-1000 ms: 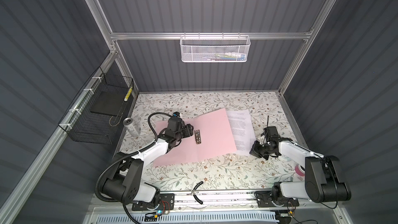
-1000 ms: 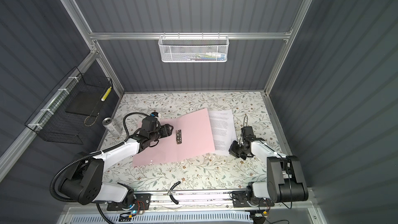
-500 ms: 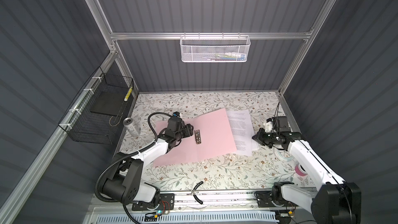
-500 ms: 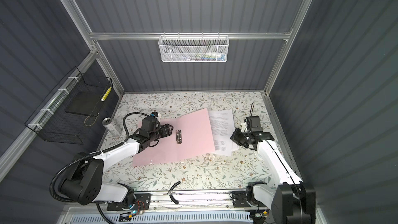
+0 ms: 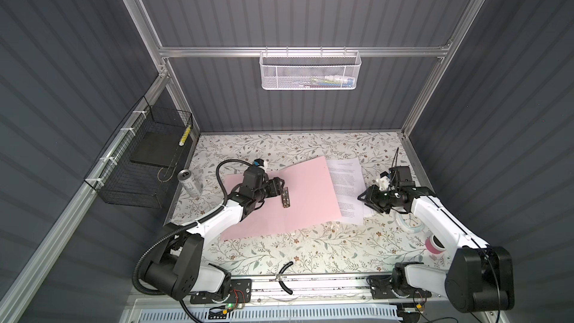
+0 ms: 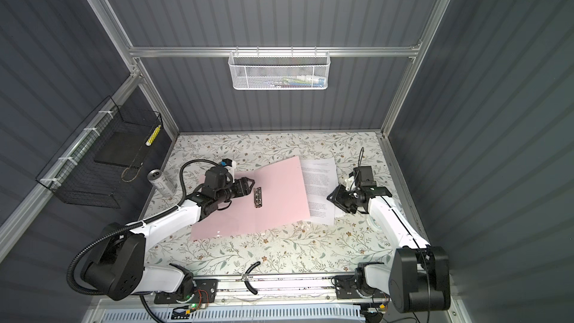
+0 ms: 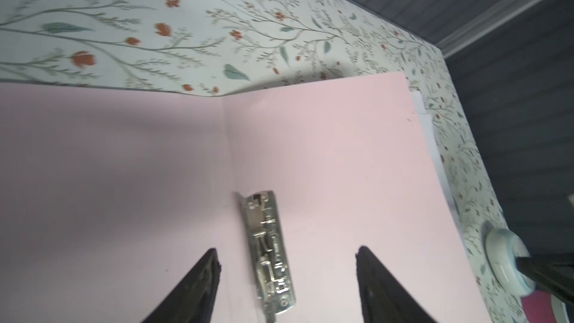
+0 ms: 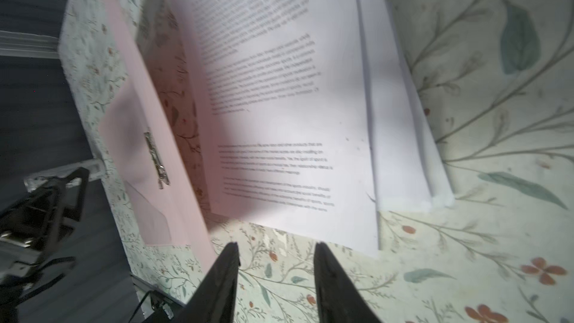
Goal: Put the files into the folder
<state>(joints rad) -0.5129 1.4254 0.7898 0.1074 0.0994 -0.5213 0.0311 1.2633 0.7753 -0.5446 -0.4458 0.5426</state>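
Files (image 8: 279,104) lie just ahead of the released right claw (image 8: 276,245); the left claw (image 7: 287,249) gapes over the folder (image 7: 341,138).

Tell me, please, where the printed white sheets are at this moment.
In both top views the files lie flat on the right part of the table, the open folder overlapping their left edge. The right end effector is just beside them.

folder (image 5: 310,194): smooth pale pink covers, faint sheen; card or plastic, hard to tell
clip bar (image 7: 270,253): shiny bare metal
files (image 8: 279,88): thin matt white paper
table (image 5: 310,250): smooth matt floral-print covering
can (image 5: 190,181): glossy metal
side basket (image 5: 130,187): black wire mesh
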